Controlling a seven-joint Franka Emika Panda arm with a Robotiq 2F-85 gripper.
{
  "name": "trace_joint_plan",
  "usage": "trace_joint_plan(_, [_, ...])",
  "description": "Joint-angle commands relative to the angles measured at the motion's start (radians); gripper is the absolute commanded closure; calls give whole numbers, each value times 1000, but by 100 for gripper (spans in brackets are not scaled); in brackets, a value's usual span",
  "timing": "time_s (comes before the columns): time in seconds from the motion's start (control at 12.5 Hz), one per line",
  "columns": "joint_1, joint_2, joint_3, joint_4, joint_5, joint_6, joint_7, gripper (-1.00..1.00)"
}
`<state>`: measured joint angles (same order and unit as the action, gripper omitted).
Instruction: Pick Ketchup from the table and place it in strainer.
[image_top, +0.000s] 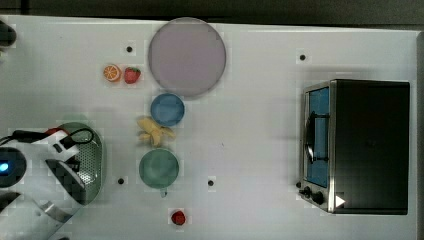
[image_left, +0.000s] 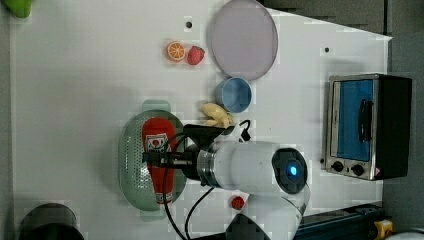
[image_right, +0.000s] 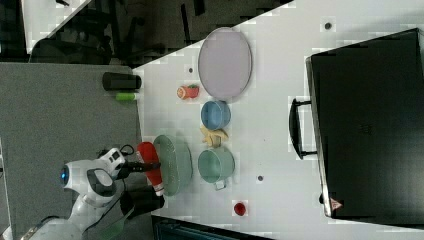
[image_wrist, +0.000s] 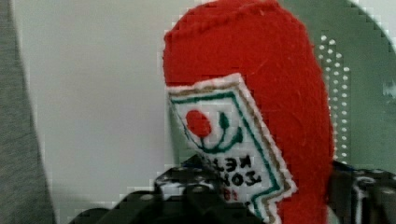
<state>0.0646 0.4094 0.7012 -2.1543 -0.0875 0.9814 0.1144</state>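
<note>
One Ketchup (image_left: 158, 150) is seen released from the fingers of one gripper (image_left: 159, 159), over one strainer (image_left: 131, 165)

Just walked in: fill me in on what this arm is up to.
The Franka arm's end effector is opening around the Ketchup, a red felt bottle with a white label, and releases it over the strainer, the mint-green perforated basket near the table's edge. The bottle has just been let go. Elsewhere on the table sit a green cup, a blue cup, a banana, a large plate and a toaster oven.
</note>
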Motion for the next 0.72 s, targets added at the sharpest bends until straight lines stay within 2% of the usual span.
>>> trace_joint_plan(0.08, [-8,-12,-18,14,-5,19,70,-89])
trace_joint_plan(0.16, [-9,-20,-18,14,-5,19,70,-100])
trace_joint_plan(0.4, [-33,-102,-18,19,0,-6,95,-100])
trace_joint_plan(0.72, [-133,-279,-22,70,4,-295,92,-100])
